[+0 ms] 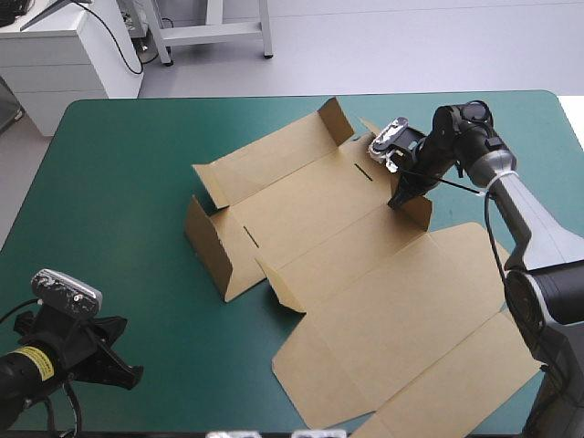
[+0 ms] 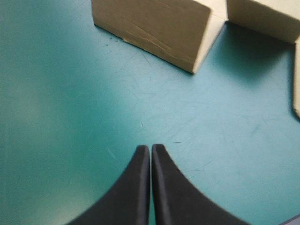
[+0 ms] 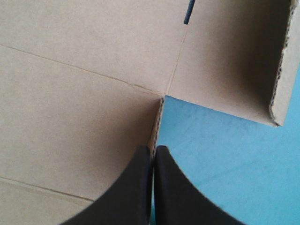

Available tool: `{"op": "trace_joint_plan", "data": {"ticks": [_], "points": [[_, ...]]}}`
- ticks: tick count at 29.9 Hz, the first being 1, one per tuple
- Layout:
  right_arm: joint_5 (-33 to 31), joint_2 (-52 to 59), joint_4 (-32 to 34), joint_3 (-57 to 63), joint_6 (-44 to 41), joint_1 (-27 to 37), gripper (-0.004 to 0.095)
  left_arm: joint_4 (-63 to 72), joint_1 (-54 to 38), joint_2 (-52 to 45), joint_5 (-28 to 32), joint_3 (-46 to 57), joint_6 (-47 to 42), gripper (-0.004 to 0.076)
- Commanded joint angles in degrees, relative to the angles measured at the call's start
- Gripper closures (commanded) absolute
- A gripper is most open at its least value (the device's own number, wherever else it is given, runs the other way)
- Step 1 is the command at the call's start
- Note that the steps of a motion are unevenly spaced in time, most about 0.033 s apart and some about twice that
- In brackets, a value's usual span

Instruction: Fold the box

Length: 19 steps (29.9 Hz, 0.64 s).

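High view: brown box (image 1: 365, 274) lies opened out from the counter's (image 1: 119, 182) middle to its near-right corner. It's creased corrugated board with short flaps (image 1: 205, 242) standing on its left and far sides. Right claw (image 3: 153, 151) pinches a cut board edge at the box's far right, and only its wrist view shows the fluted edge entering the fingers. Left claw (image 2: 150, 152) is pressed together over bare teal-green counter by the near-left corner, with a standing flap ahead, apart.

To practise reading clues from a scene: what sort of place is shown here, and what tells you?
Probably a robotics lab workstation: a left arm and right arm reach over a teal-green table, where a cut brown box lies with some walls raised.
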<state>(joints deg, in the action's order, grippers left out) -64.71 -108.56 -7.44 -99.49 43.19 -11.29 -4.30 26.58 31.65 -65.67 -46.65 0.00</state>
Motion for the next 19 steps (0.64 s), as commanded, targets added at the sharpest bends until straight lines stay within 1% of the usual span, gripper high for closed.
{"op": "trace_joint_plan", "data": {"ticks": [1,6,11,13,16,19], "points": [[3.4,2.8,-3.6,-2.0,10.6,0.1,0.0928,-2.5,0.1,0.5,1.3,-1.9,0.0,0.0731],[8.3,2.8,-9.3,-2.0,23.2,-0.1,0.0928,-2.8,0.1,0.5,0.6,-1.9,0.0,0.0731],[10.7,2.8,-17.2,-2.0,31.6,-0.1,0.0928,-2.8,0.1,0.5,1.0,-1.9,0.0,0.0731],[10.9,2.8,-20.8,-2.0,36.3,-0.1,0.0928,-2.8,0.1,0.5,1.5,-1.9,0.0,0.0731],[11.9,2.8,-24.9,-2.0,39.1,-0.6,0.0928,-2.8,0.1,0.5,2.1,-1.9,0.0,0.0731],[13.3,2.8,-25.2,-2.0,40.5,-2.5,0.0929,-2.8,0.1,0.5,2.7,-1.9,0.0,0.0731]]}}
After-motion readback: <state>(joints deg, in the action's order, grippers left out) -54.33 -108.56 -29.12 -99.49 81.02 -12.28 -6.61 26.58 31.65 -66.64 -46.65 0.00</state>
